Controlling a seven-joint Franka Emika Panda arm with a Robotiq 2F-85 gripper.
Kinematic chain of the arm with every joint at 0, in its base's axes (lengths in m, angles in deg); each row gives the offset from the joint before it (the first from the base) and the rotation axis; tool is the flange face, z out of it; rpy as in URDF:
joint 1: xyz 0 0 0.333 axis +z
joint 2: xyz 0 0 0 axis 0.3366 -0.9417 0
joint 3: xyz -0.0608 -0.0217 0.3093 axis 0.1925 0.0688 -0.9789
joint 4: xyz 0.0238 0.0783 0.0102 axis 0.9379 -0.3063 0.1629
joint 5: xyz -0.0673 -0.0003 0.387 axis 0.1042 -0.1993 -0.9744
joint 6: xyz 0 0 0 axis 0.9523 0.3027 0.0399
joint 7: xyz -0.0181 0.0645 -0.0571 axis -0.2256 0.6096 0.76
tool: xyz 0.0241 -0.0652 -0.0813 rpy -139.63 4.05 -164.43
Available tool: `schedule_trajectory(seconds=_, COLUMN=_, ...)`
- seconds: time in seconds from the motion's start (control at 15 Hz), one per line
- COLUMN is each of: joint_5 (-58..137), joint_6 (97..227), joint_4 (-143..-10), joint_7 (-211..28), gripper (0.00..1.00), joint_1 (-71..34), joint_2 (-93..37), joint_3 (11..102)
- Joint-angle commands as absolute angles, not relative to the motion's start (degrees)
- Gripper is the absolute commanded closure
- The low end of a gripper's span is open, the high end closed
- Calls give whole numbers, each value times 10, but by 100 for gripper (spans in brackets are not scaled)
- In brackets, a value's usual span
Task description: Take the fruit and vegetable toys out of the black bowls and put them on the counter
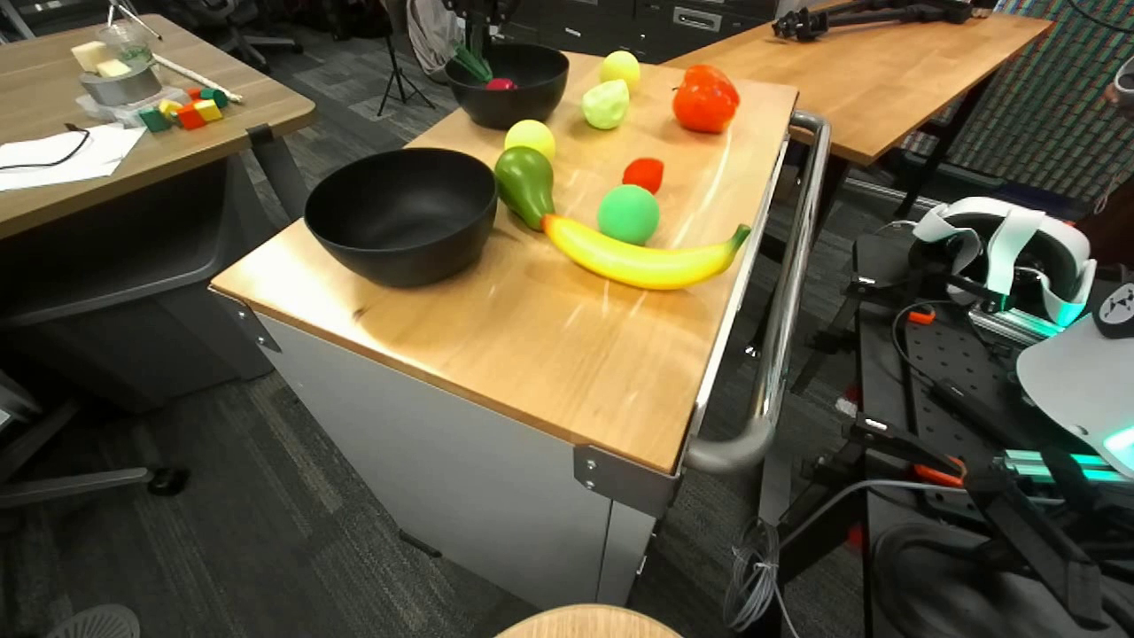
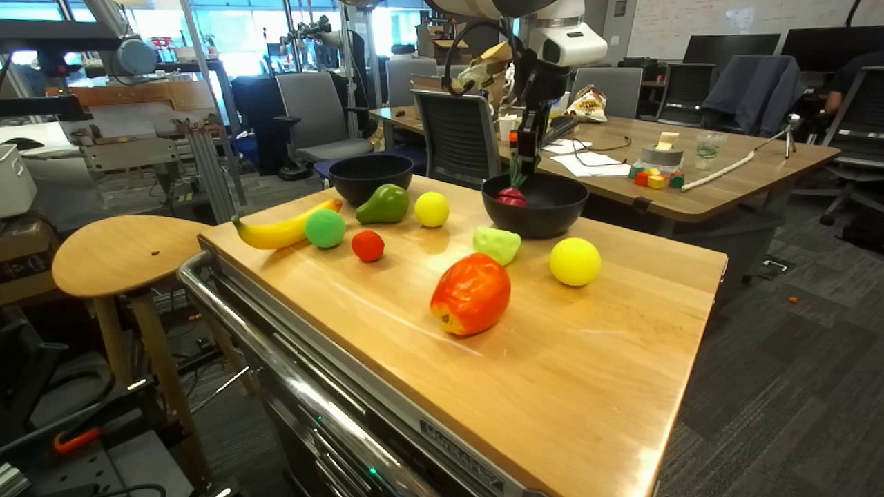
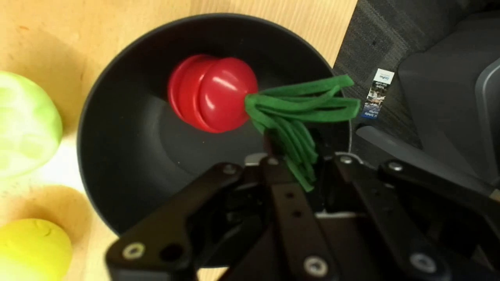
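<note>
Pincer [image 3: 295,147] straddles leaves [image 3: 292,134] of radish [image 3: 222,93] in bowl [image 3: 121,128].

Left of the jaws, the wrist view crops the yellow toy [image 3: 33,249] and green toy [image 3: 27,125]; the blurred gripper [image 3: 300,158] partly hides the black bowl [image 3: 117,156].

The wooden counter [image 2: 601,379] bears two black bowls [image 2: 539,221], a banana [image 2: 276,235] and other yellow, green and red toys [image 2: 471,295].
</note>
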State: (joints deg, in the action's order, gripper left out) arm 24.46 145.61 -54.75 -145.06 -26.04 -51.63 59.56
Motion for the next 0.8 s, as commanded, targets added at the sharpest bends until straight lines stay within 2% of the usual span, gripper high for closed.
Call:
schedule_trajectory(seconds=0.0, joint_5=233, joint_6=1409, joint_4=-510, joint_7=-1461, gripper=100, joint_1=-268, joint_2=-523, joint_3=594)
schedule_trajectory(seconds=0.73, joint_5=126, joint_6=1297, joint_4=-581, joint_7=-1338, gripper=99, joint_1=-351, joint_2=-363, joint_3=580)
